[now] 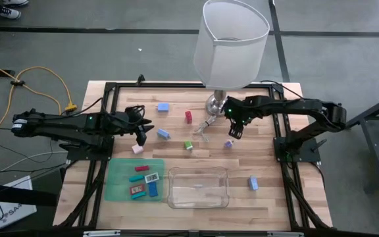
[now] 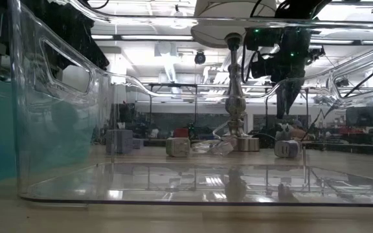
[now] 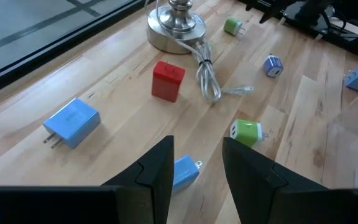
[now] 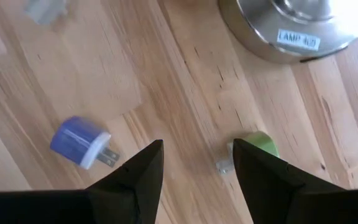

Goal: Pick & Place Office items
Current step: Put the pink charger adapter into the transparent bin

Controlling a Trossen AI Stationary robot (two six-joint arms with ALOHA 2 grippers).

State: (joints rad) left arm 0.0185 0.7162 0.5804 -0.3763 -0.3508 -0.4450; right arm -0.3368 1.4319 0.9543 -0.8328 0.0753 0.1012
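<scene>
Small plug-like office items lie scattered on the wooden table: a blue block point(image 3: 72, 121), a red block point(image 3: 167, 80), a green-and-white one point(image 3: 246, 132), a round blue one point(image 4: 79, 142) and a green one point(image 4: 258, 145) by the lamp base. My left gripper point(image 3: 197, 163) hovers open above a small blue piece point(image 3: 185, 172) at the table's left point(image 1: 143, 130). My right gripper point(image 4: 197, 158) points down, open, above the table near the lamp base point(image 1: 232, 130); the green item shows just beside one finger. Neither gripper holds anything.
A white-shaded lamp point(image 1: 231, 43) with a silver base point(image 4: 303, 25) and a coiled cord point(image 3: 207, 78) stands at the far middle. A green mat point(image 1: 120, 181) with several pieces and a clear plastic tray point(image 1: 198, 197) lie near the front edge. A pink piece point(image 1: 137, 149) and a blue one point(image 1: 252, 183) lie apart.
</scene>
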